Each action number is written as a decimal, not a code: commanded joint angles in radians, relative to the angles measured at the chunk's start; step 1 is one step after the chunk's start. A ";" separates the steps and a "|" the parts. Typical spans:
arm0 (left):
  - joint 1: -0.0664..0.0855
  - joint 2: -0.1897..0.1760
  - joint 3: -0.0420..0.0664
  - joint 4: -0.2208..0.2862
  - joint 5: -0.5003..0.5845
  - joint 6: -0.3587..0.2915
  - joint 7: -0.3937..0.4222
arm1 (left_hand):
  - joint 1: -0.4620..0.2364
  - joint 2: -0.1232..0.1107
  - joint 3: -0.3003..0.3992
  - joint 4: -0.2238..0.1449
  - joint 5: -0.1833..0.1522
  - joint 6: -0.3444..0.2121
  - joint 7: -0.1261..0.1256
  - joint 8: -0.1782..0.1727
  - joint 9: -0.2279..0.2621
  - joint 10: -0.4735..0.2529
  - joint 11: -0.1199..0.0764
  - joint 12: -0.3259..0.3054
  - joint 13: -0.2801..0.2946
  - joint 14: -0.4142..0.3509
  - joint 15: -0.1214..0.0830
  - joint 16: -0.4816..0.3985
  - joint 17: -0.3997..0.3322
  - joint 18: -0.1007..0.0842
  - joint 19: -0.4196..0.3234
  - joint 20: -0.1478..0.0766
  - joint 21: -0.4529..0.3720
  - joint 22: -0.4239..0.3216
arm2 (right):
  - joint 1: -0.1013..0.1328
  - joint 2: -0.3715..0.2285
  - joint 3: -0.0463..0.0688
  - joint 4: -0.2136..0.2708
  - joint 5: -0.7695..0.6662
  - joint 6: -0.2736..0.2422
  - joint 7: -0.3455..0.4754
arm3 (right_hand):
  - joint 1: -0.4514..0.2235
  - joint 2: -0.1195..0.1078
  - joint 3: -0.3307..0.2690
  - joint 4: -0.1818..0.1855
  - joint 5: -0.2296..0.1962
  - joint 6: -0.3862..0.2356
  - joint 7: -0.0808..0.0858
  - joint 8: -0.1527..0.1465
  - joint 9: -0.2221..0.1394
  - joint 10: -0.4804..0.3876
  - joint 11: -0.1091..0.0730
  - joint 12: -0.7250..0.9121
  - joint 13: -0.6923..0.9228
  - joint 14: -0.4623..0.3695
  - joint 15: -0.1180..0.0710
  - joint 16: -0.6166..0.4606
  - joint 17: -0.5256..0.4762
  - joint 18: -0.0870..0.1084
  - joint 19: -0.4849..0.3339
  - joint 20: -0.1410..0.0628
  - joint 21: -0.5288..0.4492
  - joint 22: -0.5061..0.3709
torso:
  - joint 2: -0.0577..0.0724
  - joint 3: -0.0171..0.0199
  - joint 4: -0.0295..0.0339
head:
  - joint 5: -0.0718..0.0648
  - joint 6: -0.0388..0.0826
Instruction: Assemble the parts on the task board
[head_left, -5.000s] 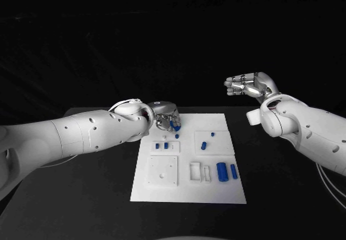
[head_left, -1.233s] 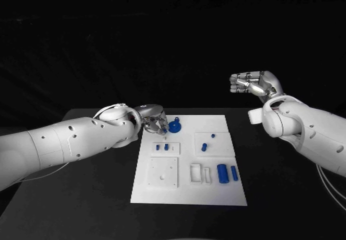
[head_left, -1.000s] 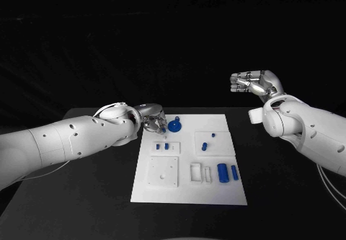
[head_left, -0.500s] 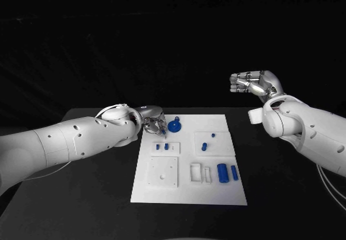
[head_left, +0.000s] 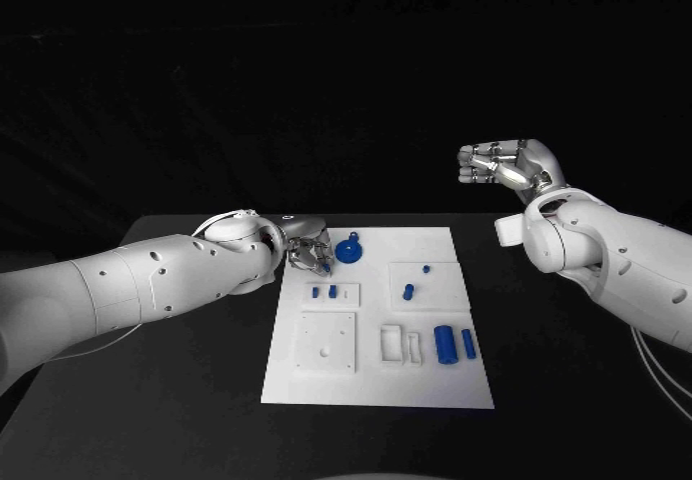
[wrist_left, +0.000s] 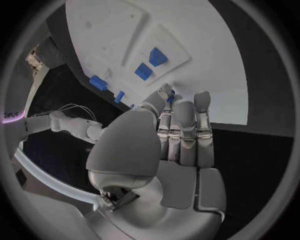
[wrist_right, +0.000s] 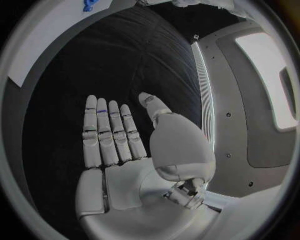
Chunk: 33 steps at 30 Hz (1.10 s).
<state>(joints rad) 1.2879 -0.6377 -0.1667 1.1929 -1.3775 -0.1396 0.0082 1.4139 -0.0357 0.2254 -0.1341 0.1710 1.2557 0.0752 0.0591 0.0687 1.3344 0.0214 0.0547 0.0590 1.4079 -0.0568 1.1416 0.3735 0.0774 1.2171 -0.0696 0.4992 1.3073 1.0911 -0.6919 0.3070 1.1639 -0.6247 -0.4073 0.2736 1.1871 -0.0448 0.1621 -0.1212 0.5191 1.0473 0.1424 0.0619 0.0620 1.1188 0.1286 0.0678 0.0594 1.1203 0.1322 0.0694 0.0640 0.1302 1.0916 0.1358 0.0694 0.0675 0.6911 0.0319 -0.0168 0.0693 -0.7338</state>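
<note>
Left hand (head_left: 312, 252) poised over the far left corner of the task board (head_left: 379, 385), fingers extended close together, a small blue part (wrist_left: 170, 94) pinched between thumb and fingertip. Round blue part (head_left: 351, 250) on the board just beside that hand. Right hand (head_left: 506, 168) raised well above the table, fingers close together, holding nothing
</note>
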 joint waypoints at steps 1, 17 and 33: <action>-0.001 0.002 -0.001 0.000 -0.004 0.020 0.002 | -0.005 0.004 -0.004 -0.001 -0.003 -0.001 0.002 0.003 0.001 -0.003 0.001 0.004 0.001 0.004 0.000 0.003 -0.001 0.010 -0.001 -0.002 -0.001 0.020 | 0.000 0.000 0.001 0.002 0.000 0.014 0.011 | -0.005 -0.005 0.008 0.000 0.003 0.006 0.000 0.000 0.001 0.007 -0.001 -0.005 -0.001 0.005 0.000 -0.004 -0.001 0.009 0.009 -0.001 0.003 -0.001 | 0.000 -0.0002 0.0004 | -0.002 -0.001; -0.006 0.017 -0.004 -0.012 -0.003 0.023 0.007 | -0.002 0.004 -0.006 0.002 -0.002 -0.003 0.002 0.004 0.001 -0.004 0.001 0.004 0.001 0.003 0.000 0.003 -0.001 0.010 -0.001 -0.001 -0.004 0.020 | 0.000 0.002 0.001 0.002 0.000 0.018 0.011 | -0.007 -0.005 0.013 -0.003 0.003 0.006 0.000 0.000 0.001 0.007 0.000 -0.005 -0.001 0.005 0.000 -0.004 -0.001 0.010 0.009 -0.001 0.003 -0.001 | 0.000 0.0002 -0.0004 | -0.003 -0.002; -0.009 0.024 -0.006 -0.020 -0.004 0.054 -0.002 | 0.003 0.005 -0.008 0.004 -0.003 -0.004 0.003 0.004 0.001 -0.005 0.001 0.004 0.001 0.002 0.001 0.004 -0.002 0.010 0.000 -0.001 -0.007 0.021 | 0.000 0.001 0.001 0.002 0.000 0.019 0.012 | -0.007 -0.005 0.013 -0.003 0.003 0.006 0.000 0.000 0.001 0.007 0.000 -0.005 -0.001 0.005 0.000 -0.004 -0.001 0.010 0.009 -0.001 0.003 -0.001 | 0.000 0.0004 -0.0003 | -0.003 -0.006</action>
<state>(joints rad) 1.2811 -0.6162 -0.1709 1.1717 -1.3776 -0.1195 0.0077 1.4114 -0.0385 0.2214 -0.1302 0.1693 1.2530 0.0759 0.0571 0.0697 1.3343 0.0215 0.0548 0.0585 1.4078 -0.0566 1.1416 0.3737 0.0773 1.2171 -0.0695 0.4991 1.3077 1.0911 -0.6910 0.3070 1.1641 -0.6245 -0.4037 0.2739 1.1871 -0.0448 0.1689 -0.1228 0.5190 1.0472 0.1424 0.0619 0.0620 1.1188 0.1286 0.0679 0.0594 1.1203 0.1322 0.0694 0.0640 0.1302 1.0916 0.1358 0.0694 0.0675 0.6909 0.0323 -0.0170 0.0656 -0.7386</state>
